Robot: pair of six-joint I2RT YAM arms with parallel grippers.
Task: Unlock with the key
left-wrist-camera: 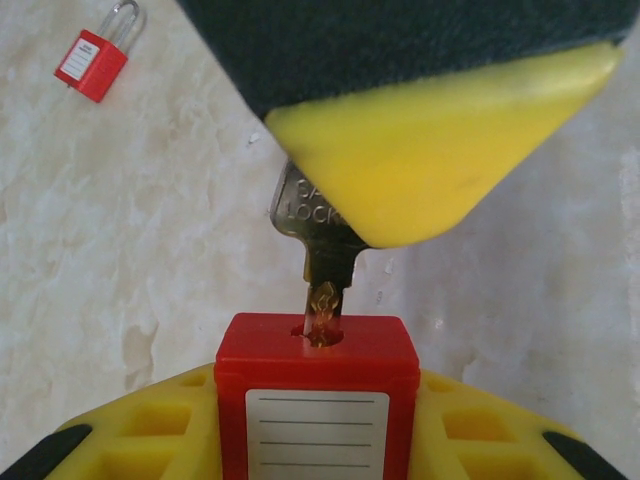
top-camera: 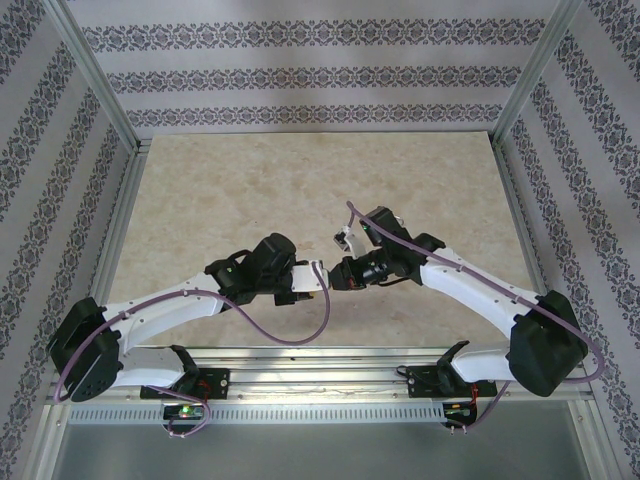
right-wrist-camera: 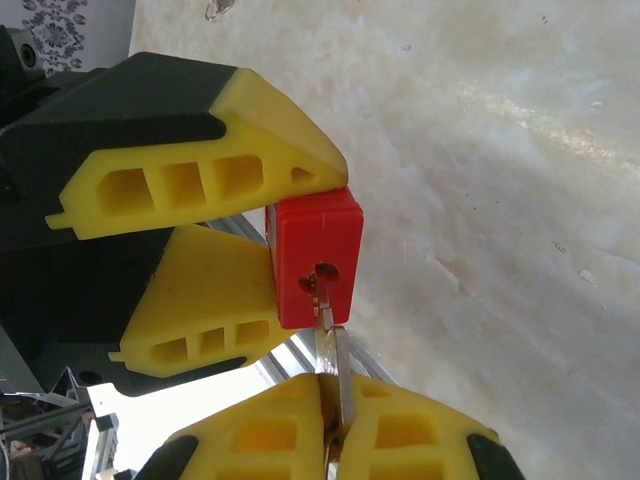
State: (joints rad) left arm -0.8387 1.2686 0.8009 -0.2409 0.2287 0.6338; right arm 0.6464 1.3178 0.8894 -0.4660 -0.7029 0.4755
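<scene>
Seating the key (left-wrist-camera: pixel 322 262) looks begun: left gripper (right-wrist-camera: pixel 305 240) clamps the red padlock (left-wrist-camera: pixel 317 395) at lower centre, right gripper (right-wrist-camera: pixel 340 395) pinches the key, tip in the keyhole (left-wrist-camera: pixel 318 328); full insertion and turning remain.

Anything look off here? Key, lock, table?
Nothing damaged. The key is only tip-deep in the held padlock, not seated yet. One stray: a second red padlock lies loose on the table, away from the work.

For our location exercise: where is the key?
Left wrist view, centre: the key sits in the right end effector, tip inside the red padlock the left end effector holds.
</scene>
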